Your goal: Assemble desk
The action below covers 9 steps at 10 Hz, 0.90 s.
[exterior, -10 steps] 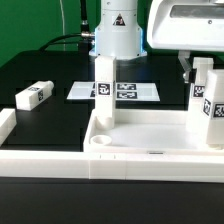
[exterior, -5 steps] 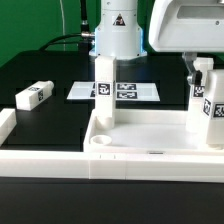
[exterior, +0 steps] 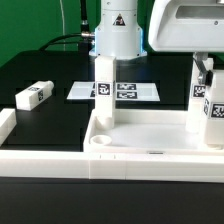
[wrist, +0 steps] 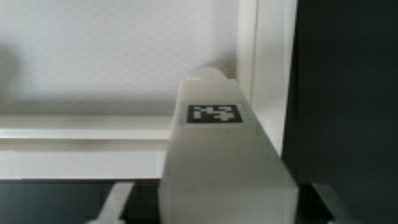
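A short square-section white plastic leg (exterior: 207, 108) stands upright at the exterior view's right end of the large white tray-like plastic desk top (exterior: 150, 140), long axis vertical. The gripper (wrist: 217, 200) sits directly above, clenched on it; seating likely needs turning, to screw it in.

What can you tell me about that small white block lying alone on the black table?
It is a loose desk leg: a short, square-section white bar, plastic by its look, with a black-and-white tag on one face. It lies on its side, skewed, on the black table, at the exterior view's left. Only the table touches it; the desk top sits apart from it.
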Motion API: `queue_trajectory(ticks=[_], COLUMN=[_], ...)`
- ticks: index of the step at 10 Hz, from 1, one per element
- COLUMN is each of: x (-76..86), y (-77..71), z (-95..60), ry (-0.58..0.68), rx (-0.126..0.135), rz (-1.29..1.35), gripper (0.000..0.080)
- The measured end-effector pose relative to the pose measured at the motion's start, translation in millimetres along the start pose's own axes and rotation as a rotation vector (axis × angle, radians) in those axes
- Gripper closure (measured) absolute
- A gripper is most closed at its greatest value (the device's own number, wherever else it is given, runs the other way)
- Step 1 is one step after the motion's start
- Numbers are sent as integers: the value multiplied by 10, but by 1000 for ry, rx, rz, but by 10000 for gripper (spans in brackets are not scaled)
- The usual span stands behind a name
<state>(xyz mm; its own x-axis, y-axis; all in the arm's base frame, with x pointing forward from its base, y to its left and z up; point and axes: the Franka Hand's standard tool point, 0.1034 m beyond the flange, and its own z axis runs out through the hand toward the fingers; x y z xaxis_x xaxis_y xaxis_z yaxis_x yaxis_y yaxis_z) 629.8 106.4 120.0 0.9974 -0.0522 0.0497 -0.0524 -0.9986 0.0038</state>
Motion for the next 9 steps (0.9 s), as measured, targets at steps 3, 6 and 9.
queue_trajectory(ticks=[3,6,9], x=[1,-4,1], y=[-6,4,9], z=[-4,10,21], ry=[-2,-4,-5], rx=[9,16,33], rz=[286,617,960], gripper=[511,511,511])
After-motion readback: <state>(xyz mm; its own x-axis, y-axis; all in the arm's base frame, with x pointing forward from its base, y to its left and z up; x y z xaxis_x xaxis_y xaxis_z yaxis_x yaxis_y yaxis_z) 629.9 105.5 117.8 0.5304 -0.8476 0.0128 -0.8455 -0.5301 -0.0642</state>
